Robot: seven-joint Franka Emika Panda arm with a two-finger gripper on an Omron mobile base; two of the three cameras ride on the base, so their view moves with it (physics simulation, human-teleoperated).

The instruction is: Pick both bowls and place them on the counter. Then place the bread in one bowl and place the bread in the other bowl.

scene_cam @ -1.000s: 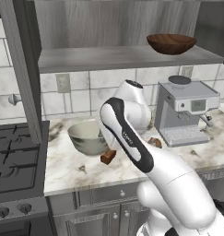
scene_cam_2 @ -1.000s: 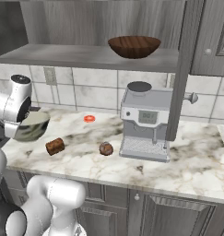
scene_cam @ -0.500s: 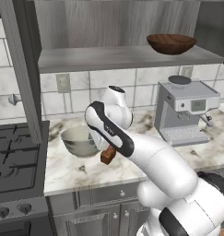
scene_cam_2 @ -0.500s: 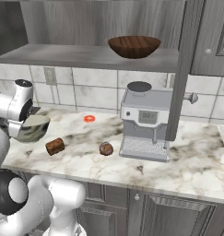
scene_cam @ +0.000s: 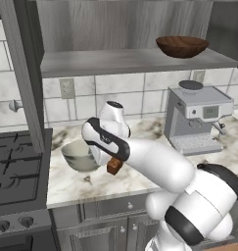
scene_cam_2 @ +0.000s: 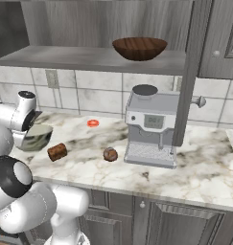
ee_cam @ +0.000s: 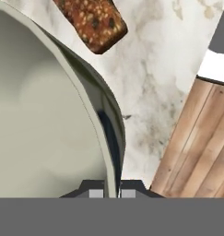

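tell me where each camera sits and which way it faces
Left base view: behind the arm to its left, looking forward and down at the counter; the white arm rises from the lower right.
Right base view: behind to its right, same counter; the arm rises from the lower left.
Hand view: on the hand, looking along the gripper, shut on the cream bowl's rim.
Shared: both base views show the wooden bowl on the shelf.

Cream bowl partly hidden behind arm; bread in plain view from the right.
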